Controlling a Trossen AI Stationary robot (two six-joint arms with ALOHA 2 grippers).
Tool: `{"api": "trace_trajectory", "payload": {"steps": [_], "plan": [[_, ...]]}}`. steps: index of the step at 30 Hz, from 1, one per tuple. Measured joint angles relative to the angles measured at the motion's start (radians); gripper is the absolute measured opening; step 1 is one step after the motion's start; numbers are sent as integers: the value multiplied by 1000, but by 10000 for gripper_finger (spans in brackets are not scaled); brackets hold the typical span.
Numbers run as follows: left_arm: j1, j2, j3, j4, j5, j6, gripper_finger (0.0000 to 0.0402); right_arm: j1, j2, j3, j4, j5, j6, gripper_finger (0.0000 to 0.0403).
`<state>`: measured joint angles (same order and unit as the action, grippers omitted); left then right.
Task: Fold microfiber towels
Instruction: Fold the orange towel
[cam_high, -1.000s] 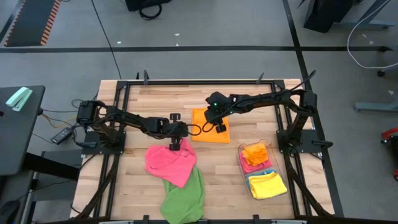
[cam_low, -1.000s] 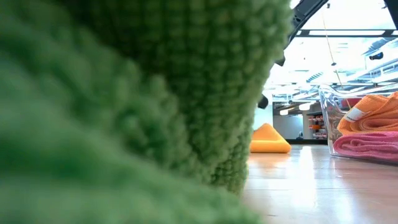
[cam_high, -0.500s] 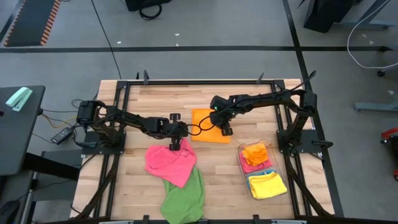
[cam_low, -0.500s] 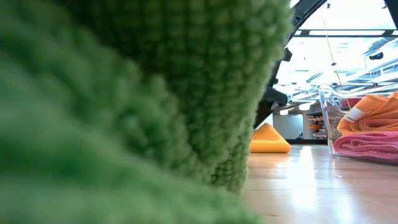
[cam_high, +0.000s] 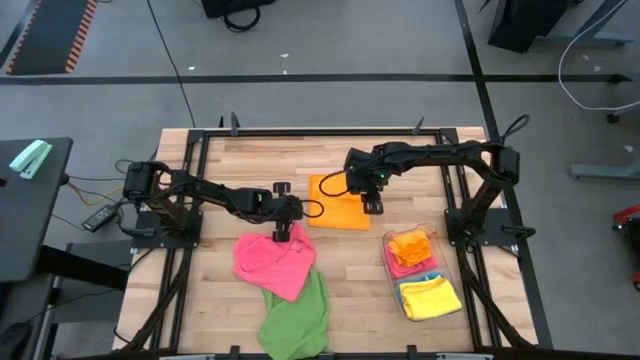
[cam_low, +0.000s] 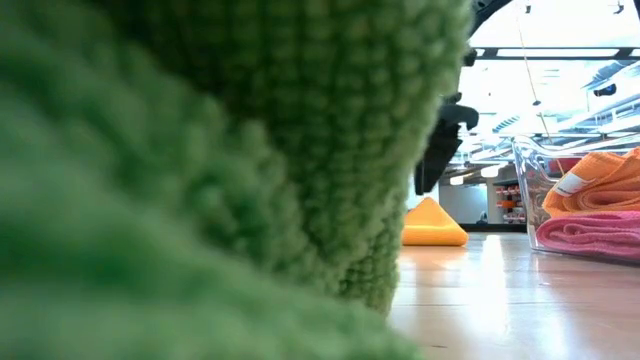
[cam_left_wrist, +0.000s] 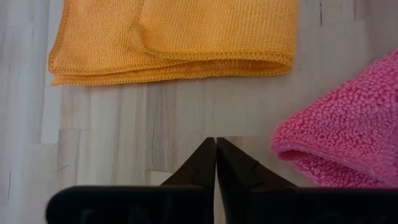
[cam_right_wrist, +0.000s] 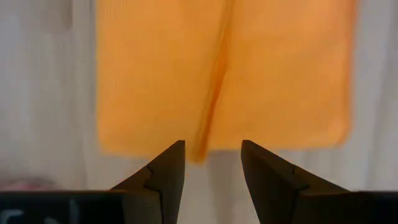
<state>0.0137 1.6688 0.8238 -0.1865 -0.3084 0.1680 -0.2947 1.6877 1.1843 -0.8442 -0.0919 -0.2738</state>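
**Orange towel folded on counter, next towels waiting**

The wooden counter (cam_high: 230, 160) carried everything. Nearest the front edge lay the green towel (cam_high: 297, 318), crumpled, partly under the pink towel (cam_high: 272, 262), also unfolded and bunched. The green one filled most of the low view. The folded orange towel (cam_high: 336, 203) sat partly raised in a peak near the counter's middle, edges fairly even, one layer showing a curved inner fold in the left wrist view. At the right stood the clear plastic bin (cam_high: 420, 274) holding folded orange, pink and yellow towels.

Step in hand, as a guess: the orange towel looked ready to go to the bin, with pink next to fold. To do it well, pinch the folded stack through all layers at one edge so it doesn't fall open when lifted, and set it flat in the bin.

The right pincer (cam_high: 372, 205) hung at the orange towel's right edge, jaws partly apart, nothing between them, no clear contact with cloth. The left pincer (cam_high: 283, 236) sat at the pink towel's far edge, fingertips pressed together, empty, bare wood under the tips and pink cloth just beside.
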Motion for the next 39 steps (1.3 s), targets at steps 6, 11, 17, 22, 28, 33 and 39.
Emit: {"api": "trace_trajectory", "payload": {"steps": [6,11,17,22,28,33,39], "plan": [[0,0,0,2,0,0,25,25,17,-24,-8,-6,63,165],[0,0,0,2,0,0,16,29,53,-48,52,-6,68,144],[0,0,0,-2,0,0,18,29,100,-50,66,20,29,56],[0,0,0,-3,0,0,26,29,96,-46,69,79,-41,10],[0,0,0,-2,0,0,21,38,96,-11,43,124,-109,13],[0,0,0,0,0,0,14,52,88,28,35,152,-196,14],[0,0,0,1,0,0,21,42,88,-3,105,152,-358,14]]}}
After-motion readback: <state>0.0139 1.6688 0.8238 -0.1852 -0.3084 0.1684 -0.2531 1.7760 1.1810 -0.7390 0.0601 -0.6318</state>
